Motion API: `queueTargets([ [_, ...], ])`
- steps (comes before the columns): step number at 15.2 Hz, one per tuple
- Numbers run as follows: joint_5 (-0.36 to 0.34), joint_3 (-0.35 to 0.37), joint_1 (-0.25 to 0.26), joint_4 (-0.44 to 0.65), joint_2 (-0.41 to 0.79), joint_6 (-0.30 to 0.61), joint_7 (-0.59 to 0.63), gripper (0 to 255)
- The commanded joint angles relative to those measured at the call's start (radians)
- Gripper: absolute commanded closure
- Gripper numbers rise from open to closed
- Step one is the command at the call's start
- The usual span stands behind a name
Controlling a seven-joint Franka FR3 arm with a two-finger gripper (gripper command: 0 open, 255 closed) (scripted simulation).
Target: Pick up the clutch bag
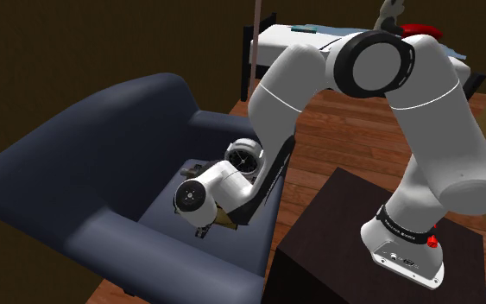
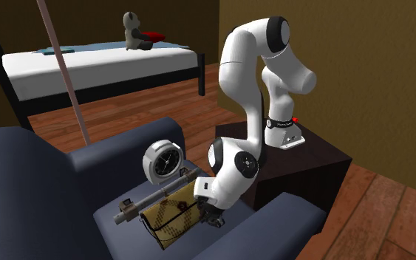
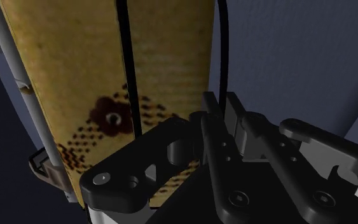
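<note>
Tool (image 2: pixel 212 216) low against tan clutch (image 2: pixel 171 214) on armchair (image 2: pixel 21 185) seat beside 1 clock (image 2: pixel 162 161); can't tell its grip state.

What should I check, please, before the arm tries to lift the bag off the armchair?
1. Bag lies on the armchair seat: ok.
2. Gripper is at the bag's edge: ok.
3. Bag secured in the gripper: cannot tell.
4. Clock clear of the bag: cannot tell; it stands close behind it.
5. Room above the bag to lift: ok; only the arm is over it.
</note>
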Motion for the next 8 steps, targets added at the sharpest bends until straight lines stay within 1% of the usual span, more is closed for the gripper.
queueTargets([
  [1,-0.001,0.004,0.006,-0.001,0.008,0.003,0.002,255],
  [3,0.0,0.004,0.006,0.001,0.009,0.002,0.0,255],
  [8,0.04,0.03,-0.011,-0.021,-0.047,-0.023,-0.036,255],
])
